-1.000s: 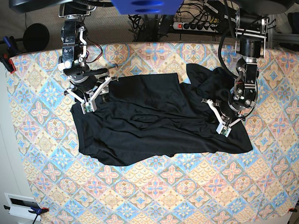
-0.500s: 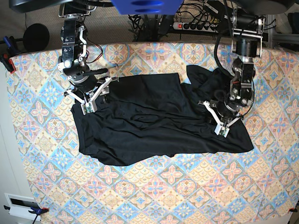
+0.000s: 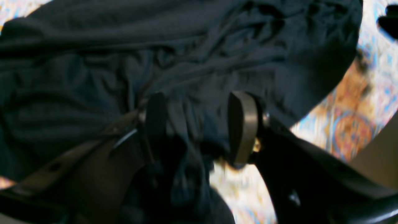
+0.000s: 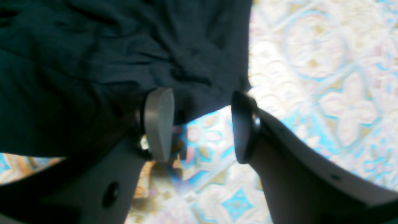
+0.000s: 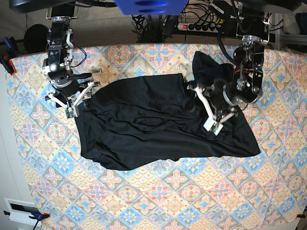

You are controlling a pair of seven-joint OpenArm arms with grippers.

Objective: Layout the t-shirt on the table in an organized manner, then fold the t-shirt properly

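Across the table (image 5: 158, 201) the t-shirt (image 5: 153, 129) lies rumpled, thin, limp, probably slippery; both claws parted, left claw (image 3: 199, 124) over bunched cloth, right claw (image 4: 202, 124) at the corner, gripping nothing; pinch hems.

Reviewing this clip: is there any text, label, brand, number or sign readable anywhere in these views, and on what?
None can be read.
t-shirt: plain black, no print or tag showing.
table: floral tile pattern only, no lettering.
white box at the lower edge of the base view: dark panel, too small to read.
Both wrist views: blurred, no lettering.
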